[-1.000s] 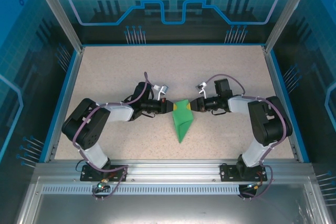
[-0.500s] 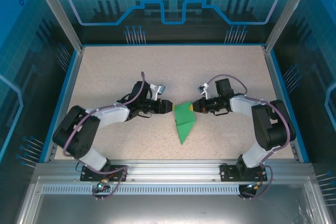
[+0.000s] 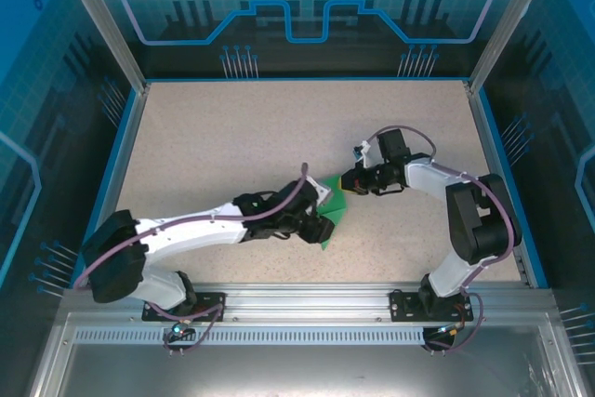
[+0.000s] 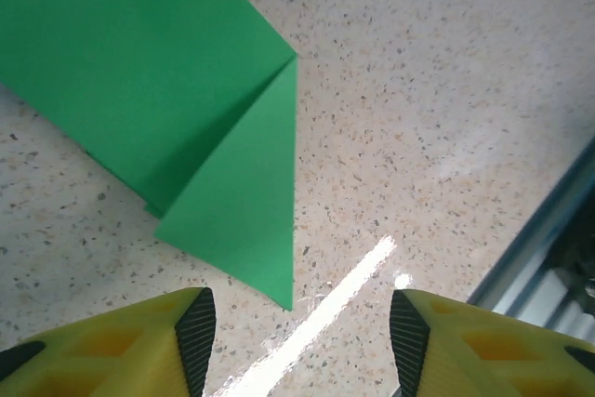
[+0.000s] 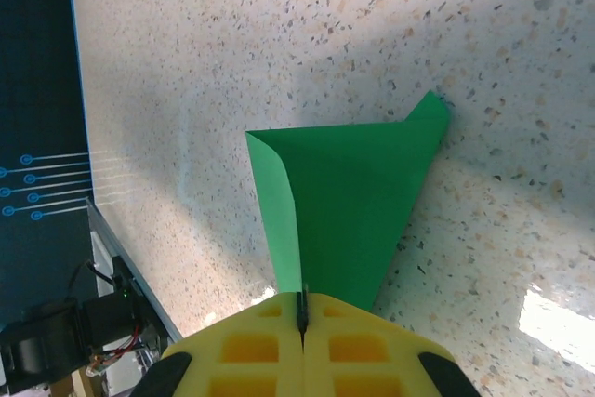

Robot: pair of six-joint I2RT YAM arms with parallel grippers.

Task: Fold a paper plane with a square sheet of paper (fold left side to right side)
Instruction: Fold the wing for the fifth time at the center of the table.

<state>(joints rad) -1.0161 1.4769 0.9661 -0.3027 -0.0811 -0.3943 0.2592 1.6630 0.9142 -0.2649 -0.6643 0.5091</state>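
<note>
The green sheet of paper [image 3: 336, 204] lies folded into a pointed wedge in the middle of the table, its sharp tip toward the near edge. My right gripper [image 3: 348, 182] is shut on its far right corner; in the right wrist view the paper [image 5: 358, 202] runs out from between the closed jaws [image 5: 303, 311], one layer curling up at the left. My left gripper [image 3: 317, 226] hovers open over the paper's near part. The left wrist view shows the paper's tip [image 4: 232, 202] just ahead of the open fingers [image 4: 195, 334], nothing between them.
The speckled table top [image 3: 214, 146] has a blue rim [image 3: 112, 178] on the sides and a metal rail [image 3: 297, 299] along the near edge. In the left wrist view the table's edge [image 4: 548, 230] is close on the right.
My left gripper let go of the paper's left corner, opened, and swung right and nearer, over the pointed end. My right gripper stays clamped on the right corner and has barely moved.
</note>
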